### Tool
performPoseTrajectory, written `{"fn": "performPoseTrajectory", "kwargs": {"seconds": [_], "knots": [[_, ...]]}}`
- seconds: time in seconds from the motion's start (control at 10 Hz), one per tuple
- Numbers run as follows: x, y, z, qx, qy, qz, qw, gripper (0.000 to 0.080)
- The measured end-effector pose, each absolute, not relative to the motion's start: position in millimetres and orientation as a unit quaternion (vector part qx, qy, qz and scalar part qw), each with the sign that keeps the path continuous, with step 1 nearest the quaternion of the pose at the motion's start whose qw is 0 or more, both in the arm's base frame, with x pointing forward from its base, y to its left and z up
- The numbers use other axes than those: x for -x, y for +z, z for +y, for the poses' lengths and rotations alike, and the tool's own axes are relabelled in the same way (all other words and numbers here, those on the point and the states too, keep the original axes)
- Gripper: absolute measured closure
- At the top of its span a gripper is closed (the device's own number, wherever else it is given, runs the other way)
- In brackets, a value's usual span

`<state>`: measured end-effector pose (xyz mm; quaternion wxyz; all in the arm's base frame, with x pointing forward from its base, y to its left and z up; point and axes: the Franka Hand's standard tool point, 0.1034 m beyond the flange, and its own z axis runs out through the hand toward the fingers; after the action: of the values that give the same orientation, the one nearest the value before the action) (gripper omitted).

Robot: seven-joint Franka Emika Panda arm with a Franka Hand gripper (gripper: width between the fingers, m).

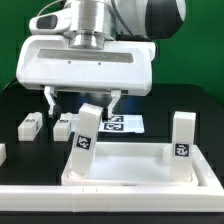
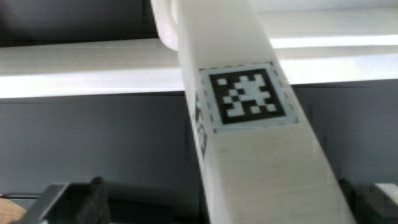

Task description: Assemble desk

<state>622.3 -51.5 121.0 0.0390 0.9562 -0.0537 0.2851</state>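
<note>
The white desk tabletop (image 1: 125, 172) lies flat at the front of the exterior view. One white square leg (image 1: 181, 140) stands upright in its corner on the exterior view's right. A second tagged leg (image 1: 85, 140) stands tilted at the corner on the left. My gripper (image 1: 84, 100) hangs just above that tilted leg, jaws wide apart, with the leg's top between the fingers (image 1: 50, 98) and leaning against the right one. In the wrist view this leg (image 2: 249, 130) fills the middle, its tag facing the camera, and the gripper (image 2: 228, 205) shows only dark finger edges (image 2: 75, 198) at the sides.
Two more white legs (image 1: 30, 125) (image 1: 63, 127) lie on the black table behind the tabletop on the exterior view's left. The marker board (image 1: 125, 124) lies behind the tabletop. A long white border rail (image 1: 40, 205) runs along the front edge.
</note>
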Motion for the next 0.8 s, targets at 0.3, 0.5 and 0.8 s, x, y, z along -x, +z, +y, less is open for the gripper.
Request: {"fn": "performPoseTrajectory", "kwargs": {"seconds": [0.3, 0.5, 0.8], "knots": [[-622.3, 120.9, -51.5, -0.956, 0.285, -0.054, 0.039, 0.0150], [-622.2, 120.9, -51.6, -0.956, 0.285, -0.054, 0.039, 0.0150], [-621.7, 120.8, -50.1, -0.964, 0.257, -0.057, 0.021, 0.0150]]}}
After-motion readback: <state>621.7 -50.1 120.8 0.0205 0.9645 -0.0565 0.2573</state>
